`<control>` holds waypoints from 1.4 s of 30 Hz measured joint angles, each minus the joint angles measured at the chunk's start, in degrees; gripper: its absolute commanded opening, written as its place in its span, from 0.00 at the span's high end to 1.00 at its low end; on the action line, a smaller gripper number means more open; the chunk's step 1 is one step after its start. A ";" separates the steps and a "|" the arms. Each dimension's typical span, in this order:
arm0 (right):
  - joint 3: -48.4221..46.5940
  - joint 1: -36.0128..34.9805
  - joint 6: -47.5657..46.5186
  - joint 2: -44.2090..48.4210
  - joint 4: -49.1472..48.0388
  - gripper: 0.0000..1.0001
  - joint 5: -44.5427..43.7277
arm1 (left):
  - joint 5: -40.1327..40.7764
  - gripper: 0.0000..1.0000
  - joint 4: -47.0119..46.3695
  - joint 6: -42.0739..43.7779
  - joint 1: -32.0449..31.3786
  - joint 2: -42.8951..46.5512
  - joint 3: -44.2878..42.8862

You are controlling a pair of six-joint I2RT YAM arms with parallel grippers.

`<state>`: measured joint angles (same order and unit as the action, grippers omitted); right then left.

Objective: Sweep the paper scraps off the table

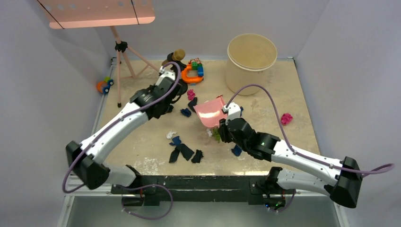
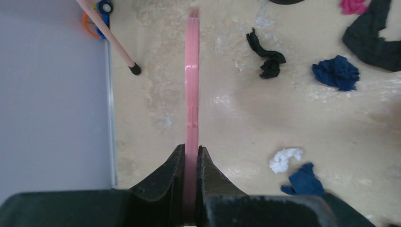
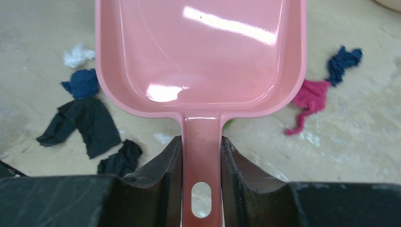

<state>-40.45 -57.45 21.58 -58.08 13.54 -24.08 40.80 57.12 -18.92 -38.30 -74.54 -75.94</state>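
Left tool (image 2: 191, 150) is clamping the pink brush (image 2: 191, 71), with paper scraps (image 1: 186, 112) lying between it and the dustpan (image 1: 210, 112) that the right tool (image 3: 201, 142) is gripping.

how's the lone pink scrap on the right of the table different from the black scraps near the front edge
The pink scrap is a bright, crumpled wad; the black scraps are dark, flatter strips. The pink scrap lies alone on the right of the table; the black scraps lie clustered near the front, left of centre, beside a blue scrap. Both lie loose on the table, outside the pink dustpan.
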 measured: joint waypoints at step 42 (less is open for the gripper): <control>-3.04 3.52 21.90 17.35 30.95 1.00 -15.45 | -11.85 1.00 6.25 18.88 -4.52 -26.21 -28.61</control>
<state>-43.48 -53.93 43.48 -40.73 44.49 -39.53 28.95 63.37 -0.03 -42.83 -100.75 -104.55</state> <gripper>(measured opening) 0.306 0.121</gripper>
